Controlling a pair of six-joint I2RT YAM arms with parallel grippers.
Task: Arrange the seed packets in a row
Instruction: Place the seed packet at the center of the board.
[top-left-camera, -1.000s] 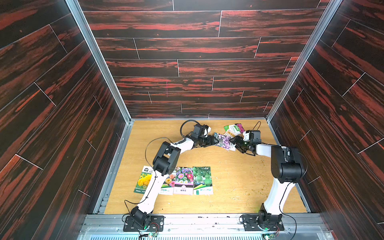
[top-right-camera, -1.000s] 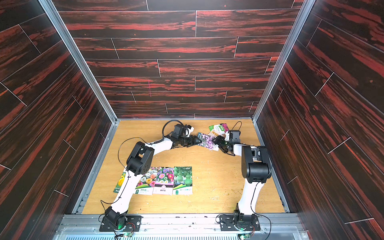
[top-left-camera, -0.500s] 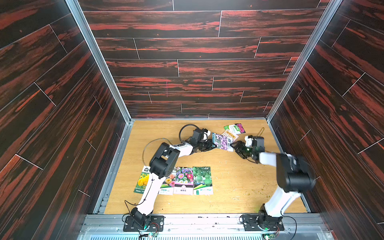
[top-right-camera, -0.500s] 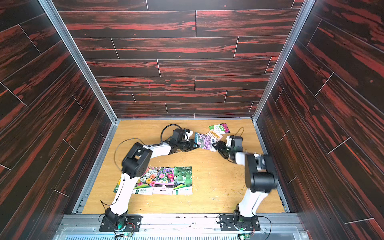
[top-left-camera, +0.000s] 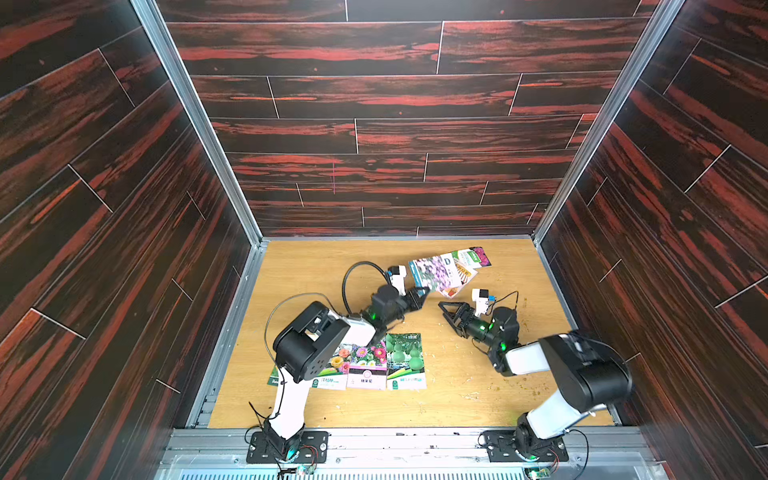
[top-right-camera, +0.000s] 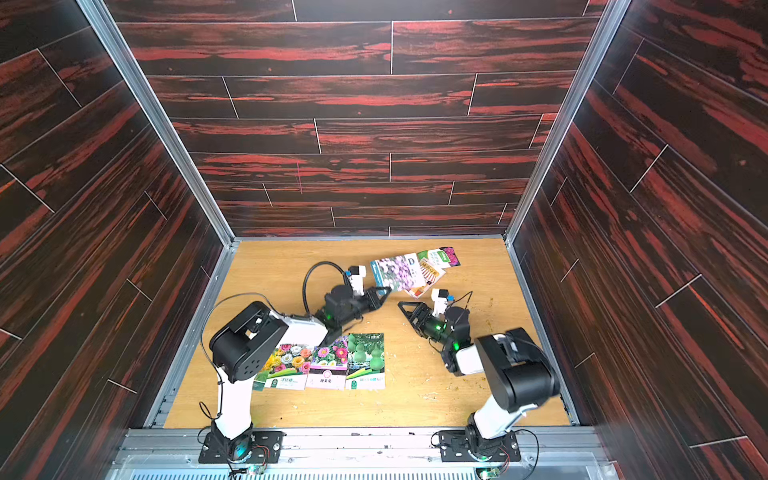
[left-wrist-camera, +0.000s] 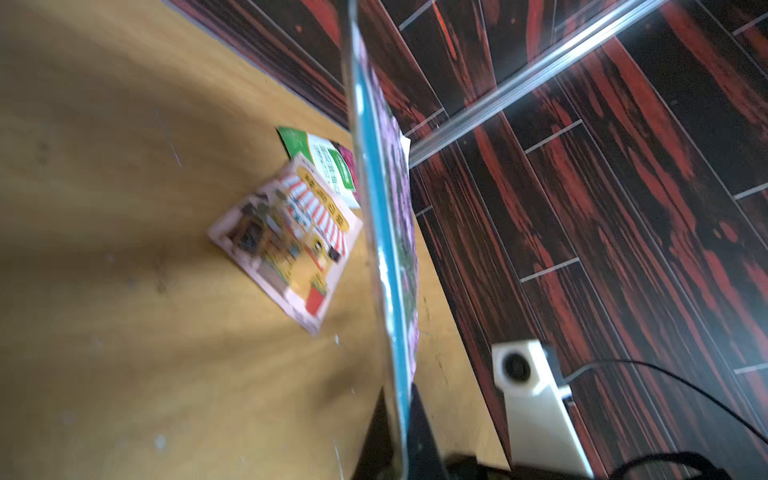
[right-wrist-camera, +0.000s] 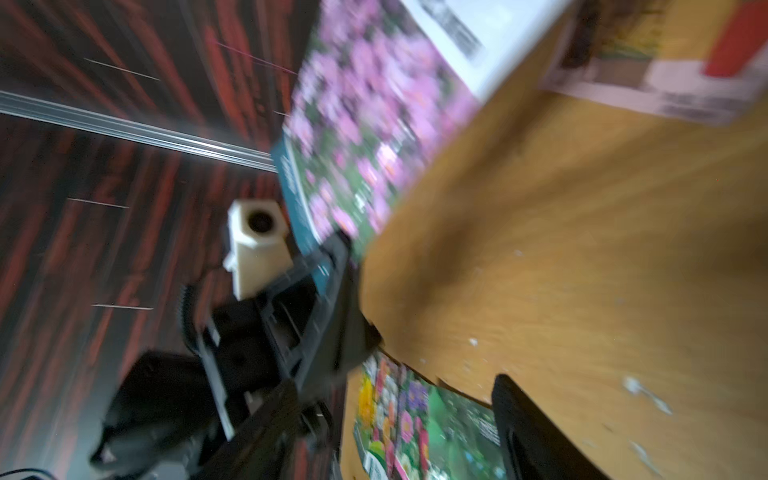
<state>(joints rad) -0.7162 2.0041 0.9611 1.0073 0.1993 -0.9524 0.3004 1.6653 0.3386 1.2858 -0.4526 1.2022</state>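
My left gripper (top-left-camera: 422, 291) is shut on the near corner of the purple-flower seed packet (top-left-camera: 434, 274), which hangs tilted above the table; in the left wrist view the packet (left-wrist-camera: 390, 249) is edge-on between the jaws. My right gripper (top-left-camera: 446, 311) stands open and empty just right of it. Behind lie an orange-illustration packet (top-left-camera: 463, 276) and a magenta one (top-left-camera: 473, 257), overlapping. Near the front, a mixed-flower packet (top-left-camera: 336, 365), a pink-flower packet (top-left-camera: 368, 368) and a green-gourd packet (top-left-camera: 405, 359) lie side by side. A fourth packet (top-left-camera: 274, 378) peeks out under the left arm.
Dark wood-pattern walls (top-left-camera: 374, 137) close in the wooden table (top-left-camera: 478, 395) on three sides, with metal corner posts (top-left-camera: 582, 145). The left arm's elbow (top-left-camera: 307, 349) hangs over the row's left end. Small crumbs dot the table on the right.
The left gripper has shut on the purple-flower packet and holds it raised. The right gripper has drawn back from the packet toward the front, staying open.
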